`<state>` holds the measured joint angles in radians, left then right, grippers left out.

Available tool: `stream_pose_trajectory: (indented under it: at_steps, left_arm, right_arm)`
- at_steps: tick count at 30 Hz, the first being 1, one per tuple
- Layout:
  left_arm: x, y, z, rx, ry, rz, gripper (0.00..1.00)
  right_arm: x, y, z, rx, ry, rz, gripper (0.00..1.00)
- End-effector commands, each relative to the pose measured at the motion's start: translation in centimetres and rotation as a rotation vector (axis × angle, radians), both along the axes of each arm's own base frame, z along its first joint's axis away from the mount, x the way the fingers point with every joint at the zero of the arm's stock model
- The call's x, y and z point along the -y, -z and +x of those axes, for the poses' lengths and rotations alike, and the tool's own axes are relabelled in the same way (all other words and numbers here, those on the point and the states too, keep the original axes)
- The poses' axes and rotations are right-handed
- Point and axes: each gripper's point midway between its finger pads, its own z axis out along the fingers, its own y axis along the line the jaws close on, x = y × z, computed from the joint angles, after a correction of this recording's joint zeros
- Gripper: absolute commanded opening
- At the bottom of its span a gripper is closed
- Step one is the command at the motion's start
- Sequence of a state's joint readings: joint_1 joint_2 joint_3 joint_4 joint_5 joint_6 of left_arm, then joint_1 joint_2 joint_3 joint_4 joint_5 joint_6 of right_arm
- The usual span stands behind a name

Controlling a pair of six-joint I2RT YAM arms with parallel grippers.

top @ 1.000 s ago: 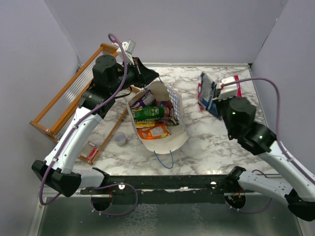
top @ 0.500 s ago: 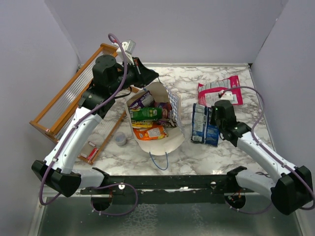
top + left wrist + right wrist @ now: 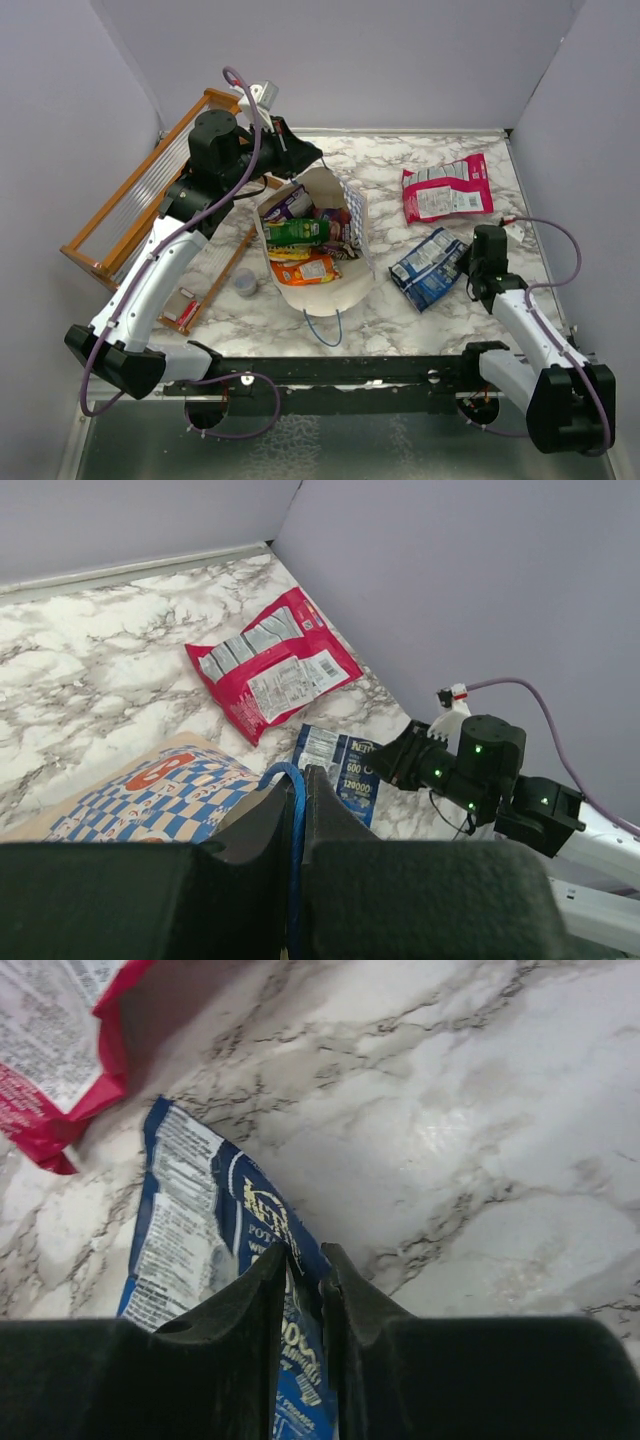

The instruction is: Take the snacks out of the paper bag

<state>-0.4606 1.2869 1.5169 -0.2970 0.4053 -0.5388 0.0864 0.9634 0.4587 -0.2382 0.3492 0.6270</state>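
Marble counter, grey-purple walls all round, and the paper bag (image 3: 345, 288) sits in the middle, its mouth gaping. Progress report: two snacks are out. The pink-red pouch (image 3: 447, 188) lies flat toward the far right corner, and the blue packet (image 3: 428, 268) is on the near side of it, well clear of the bag.

My right fingers (image 3: 322, 1265) are almost closed, with an edge of that blue packet pinched between them. It looks to be down on the counter, so I reckon it only needs letting go. My left fingers (image 3: 308, 798) are clamped tight on the bag's blue string handle (image 3: 283, 773), at the far rim.

Left inside I can see a green wrapper (image 3: 300, 231), an orange wrapper (image 3: 318, 268) nearer me and a purple wrapper (image 3: 290, 205) at the back, maybe more hidden underneath. I'd call it under halfway done.
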Motion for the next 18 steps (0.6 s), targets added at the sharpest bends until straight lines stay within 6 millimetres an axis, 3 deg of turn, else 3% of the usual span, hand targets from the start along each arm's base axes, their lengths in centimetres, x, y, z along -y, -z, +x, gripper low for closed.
stream_pose_trajectory:
  at_steps: [1,4,7,10,15,18]
  left_arm:
    - [-0.1,-2.4,-0.6,0.106,0.027,-0.004,0.0]
    - [-0.1,-2.3,-0.7,0.107,0.028,-0.001,0.0]
    - [-0.1,-2.1,-0.8,0.106,0.03,-0.003,0.0]
    - [0.0,-2.2,-1.0,0.109,0.045,-0.006,0.0]
    - [0.2,-2.2,-1.9,0.121,0.073,-0.029,0.0]
    - [0.2,-2.4,-2.6,0.132,0.095,-0.04,0.0]
  right_arm:
    - [0.9,-1.0,0.8,0.093,0.053,0.11,0.31]
    - [1.2,-2.7,0.7,0.135,0.038,0.094,0.61]
    - [1.6,-6.6,0.9,0.209,0.005,0.028,0.86]
    - [0.4,-11.5,1.4,0.306,-0.137,-0.03,0.91]
    - [-4.4,-18.3,1.4,0.456,-0.447,-0.012,0.92]
    - [-9.7,-21.4,0.6,0.559,-0.756,0.078,0.92]
